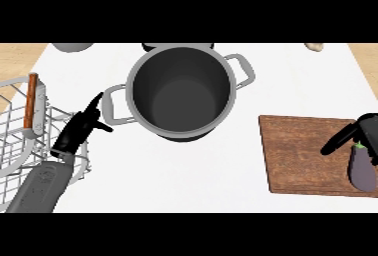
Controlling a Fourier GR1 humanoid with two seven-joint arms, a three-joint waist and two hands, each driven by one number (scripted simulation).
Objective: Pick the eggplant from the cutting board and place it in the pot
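A grey metal pot [179, 92] with two side handles stands open at the counter's middle; its dark inside holds nothing that I can see. At the right lies a brown wooden cutting board [299, 155]. A purple eggplant [362, 171] with a green stem lies on the board's right part, stem end pointing away from me. My right hand [367, 131] comes in from the right edge and hovers over the stem end, open, its thumb spread out to the left of the eggplant. My left hand [80, 127] rests at the left, open, fingers pointing up toward the pot's left handle.
A white wire basket [18, 132] with a wooden handle stands at the left edge, close under my left forearm. A grey bowl [71, 47] is cut off at the back left. A small beige object [314, 47] sits at the back right.
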